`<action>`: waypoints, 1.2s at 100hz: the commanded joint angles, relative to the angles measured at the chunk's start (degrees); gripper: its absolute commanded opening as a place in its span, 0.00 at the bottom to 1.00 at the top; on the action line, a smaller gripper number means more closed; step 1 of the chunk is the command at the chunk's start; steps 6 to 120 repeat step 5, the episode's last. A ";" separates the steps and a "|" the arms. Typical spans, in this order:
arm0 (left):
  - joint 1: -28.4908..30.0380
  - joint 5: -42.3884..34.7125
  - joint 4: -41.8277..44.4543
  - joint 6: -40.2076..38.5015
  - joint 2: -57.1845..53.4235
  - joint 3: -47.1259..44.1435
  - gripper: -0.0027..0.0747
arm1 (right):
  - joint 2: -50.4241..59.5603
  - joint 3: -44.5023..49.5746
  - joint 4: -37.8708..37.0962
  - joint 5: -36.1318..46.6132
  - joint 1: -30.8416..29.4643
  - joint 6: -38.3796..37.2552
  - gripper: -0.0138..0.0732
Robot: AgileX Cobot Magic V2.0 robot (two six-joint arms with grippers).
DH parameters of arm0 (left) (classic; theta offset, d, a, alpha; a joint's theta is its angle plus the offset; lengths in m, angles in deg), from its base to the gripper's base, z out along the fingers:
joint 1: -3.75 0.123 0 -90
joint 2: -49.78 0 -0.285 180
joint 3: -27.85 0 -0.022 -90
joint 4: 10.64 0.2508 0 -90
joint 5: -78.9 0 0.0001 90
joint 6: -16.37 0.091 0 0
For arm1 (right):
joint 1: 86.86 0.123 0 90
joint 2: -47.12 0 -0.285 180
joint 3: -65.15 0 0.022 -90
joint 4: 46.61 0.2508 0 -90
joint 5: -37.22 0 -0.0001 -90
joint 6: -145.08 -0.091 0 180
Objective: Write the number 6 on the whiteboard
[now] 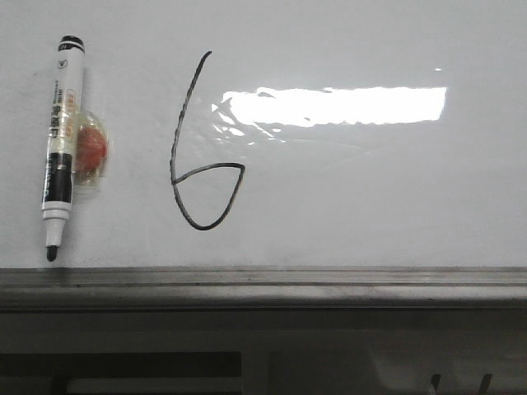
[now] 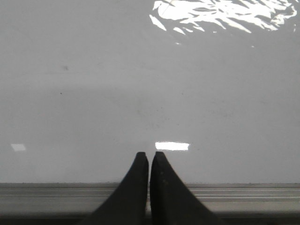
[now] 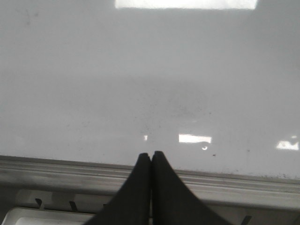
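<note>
Black hand-drawn number 6 (image 1: 202, 156) on whiteboard (image 1: 370, 197), marker (image 1: 62, 140) lettering unreadable; left gripper (image 2: 149, 159) and right gripper (image 3: 151, 158) closed, empty.

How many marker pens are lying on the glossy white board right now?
1: a white-barrelled marker pen with black tip lies on the glossy white whiteboard, left of the black hand-drawn number 6. Neither wrist view shows another.

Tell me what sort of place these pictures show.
Probably a lab or test bench for robot writing, not a classroom wall. A glossy white whiteboard with a grey metal rail fills each view; a hand-drawn black number 6 and an uncapped black-and-white marker lie on it; ceiling-light glare suggests indoors.
</note>
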 commanded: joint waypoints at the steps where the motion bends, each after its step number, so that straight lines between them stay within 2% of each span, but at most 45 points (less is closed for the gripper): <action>1: 0.17 -3.69 -0.14 -0.46 -1.57 -0.36 0.01 | 1.09 0.71 -0.86 0.16 -0.36 -0.01 0.09; 120: 0.17 -3.69 -0.14 -0.46 -1.57 -0.36 0.01 | 1.09 0.71 -0.86 0.16 -0.36 -0.01 0.09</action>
